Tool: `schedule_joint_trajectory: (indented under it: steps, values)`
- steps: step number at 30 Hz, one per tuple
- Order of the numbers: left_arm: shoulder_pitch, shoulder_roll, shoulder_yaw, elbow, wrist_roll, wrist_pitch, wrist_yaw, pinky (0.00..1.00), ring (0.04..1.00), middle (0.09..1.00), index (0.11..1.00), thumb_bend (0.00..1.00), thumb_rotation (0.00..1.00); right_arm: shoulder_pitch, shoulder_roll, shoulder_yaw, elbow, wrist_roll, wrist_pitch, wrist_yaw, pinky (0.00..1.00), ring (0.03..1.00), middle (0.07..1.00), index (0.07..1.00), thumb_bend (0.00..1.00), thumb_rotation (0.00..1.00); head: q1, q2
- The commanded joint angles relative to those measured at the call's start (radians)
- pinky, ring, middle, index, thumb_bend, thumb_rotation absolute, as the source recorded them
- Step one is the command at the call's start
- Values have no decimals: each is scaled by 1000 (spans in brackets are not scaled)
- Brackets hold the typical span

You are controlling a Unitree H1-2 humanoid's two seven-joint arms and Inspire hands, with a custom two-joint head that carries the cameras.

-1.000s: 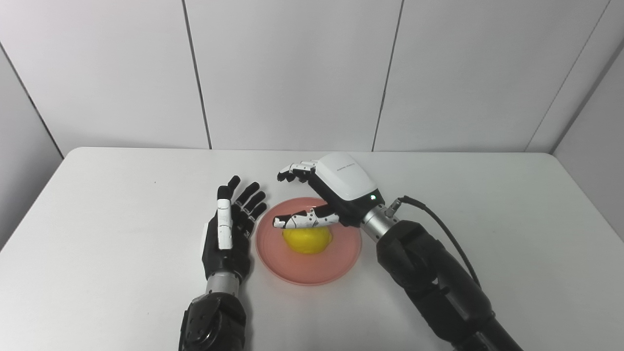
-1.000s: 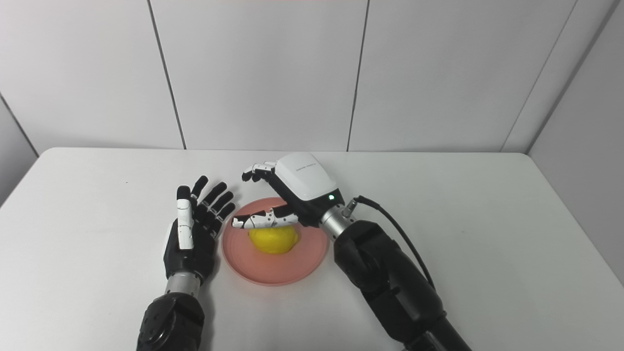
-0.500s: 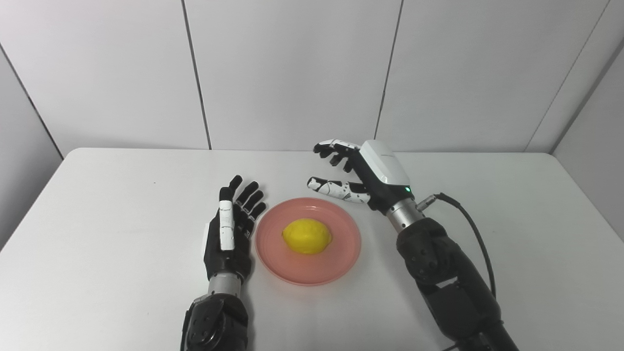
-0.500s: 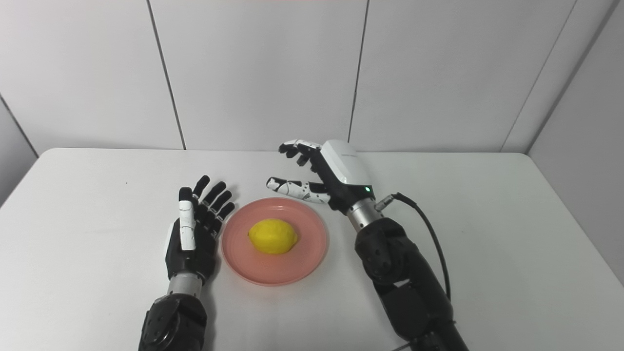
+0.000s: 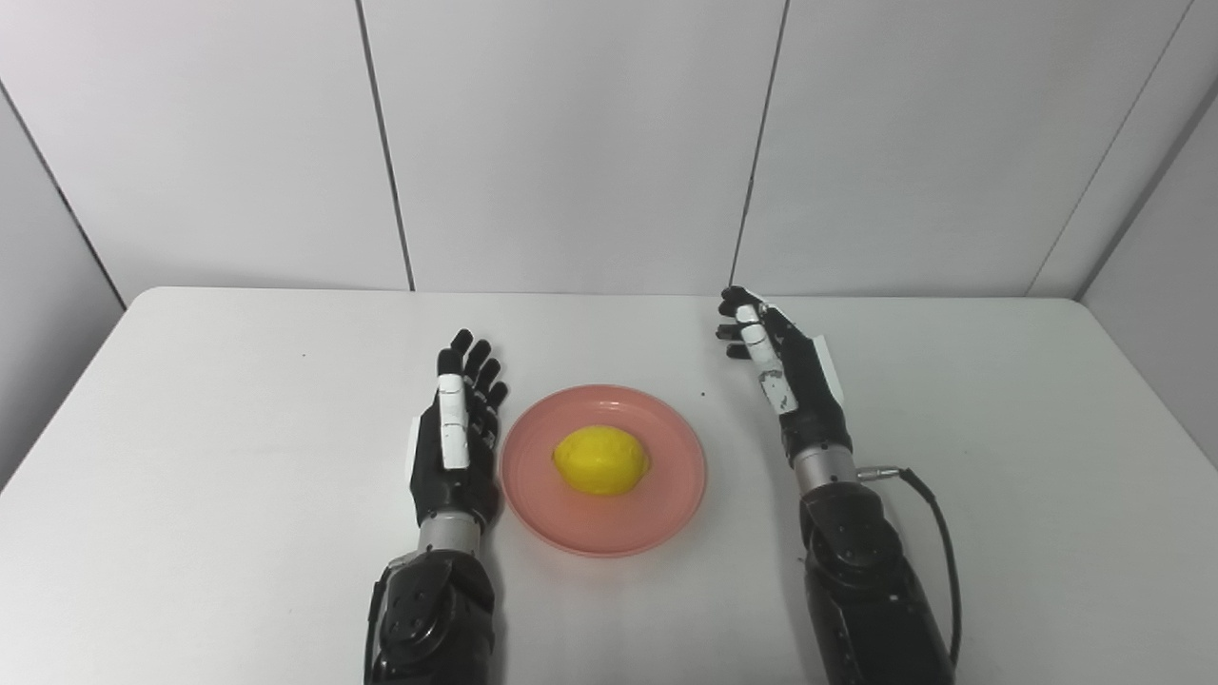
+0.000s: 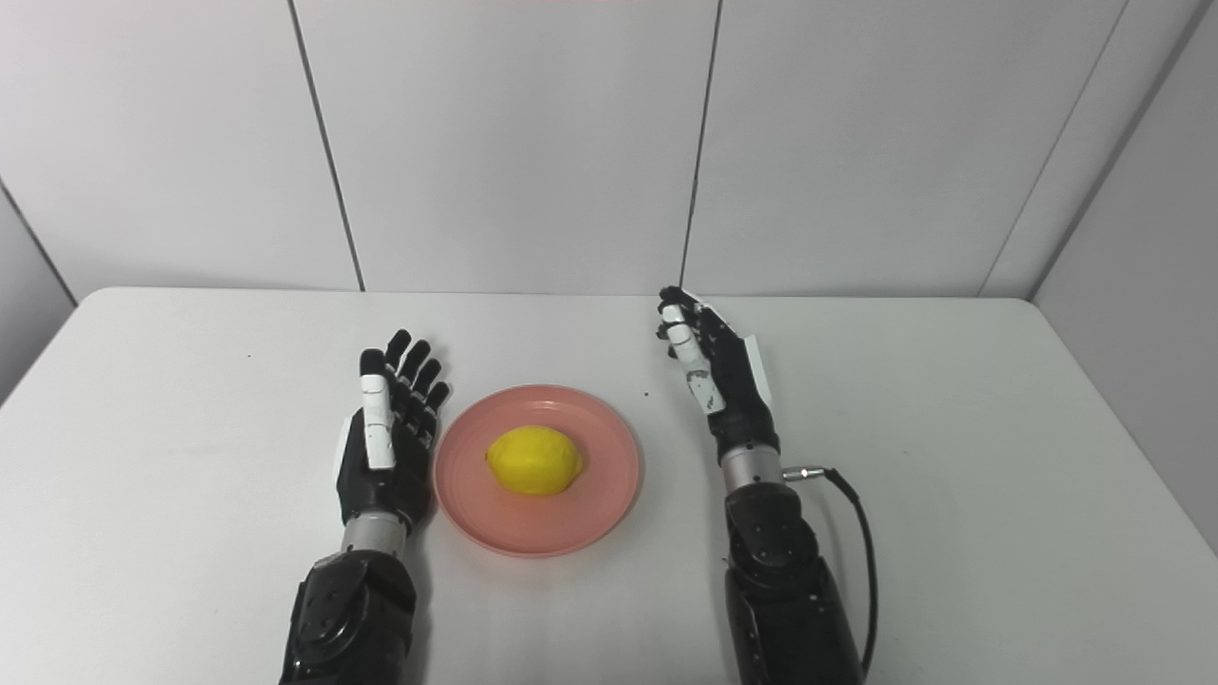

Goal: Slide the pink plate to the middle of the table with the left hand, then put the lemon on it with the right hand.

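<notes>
**Lemon on the plate, both hands clear: little left to spoil, but not nothing**

The lemon (image 5: 601, 460) lies near the middle of the pink plate (image 5: 666, 514), which sits in the lower centre of the frame, about midway across the white counter (image 5: 238, 428). Judged from this layout, both parts of the task look done.

The left hand (image 5: 455, 447) rests palm-inward just beside the plate's left rim, fingers (image 5: 473, 360) extended and slightly apart, holding nothing. From these views I cannot tell whether it touches the rim. The right hand (image 5: 788, 385) stands right of centre, apart from the plate, fingers upright and slightly curled, also empty.

The risks from here:

- The left hand is the closer threat. Any sideways drift toward frame centre would likely nudge the plate off its spot.
- The lemon is rounded and lies loose on a shallow dish, so a bump to the plate could probably roll it to the rim or off it.
- The right arm's cable (image 5: 937, 533) loops at the lower right; it seems far enough from the plate to be harmless unless the arm swings inward.
</notes>
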Motion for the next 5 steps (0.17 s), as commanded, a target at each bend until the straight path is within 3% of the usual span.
schedule_joint_trajectory:
  steps: [1,5]
  values:
    - [-34,19,8,36,48,24,35,994,955,942,947,973,876,-21,8,-18,-15,52,1,-9,871,835,845,820,807,1000,1,1]
    - [-74,53,24,87,65,13,12,999,973,957,970,954,896,-12,20,-28,-6,92,-4,-15,925,897,890,881,801,1000,9,3]
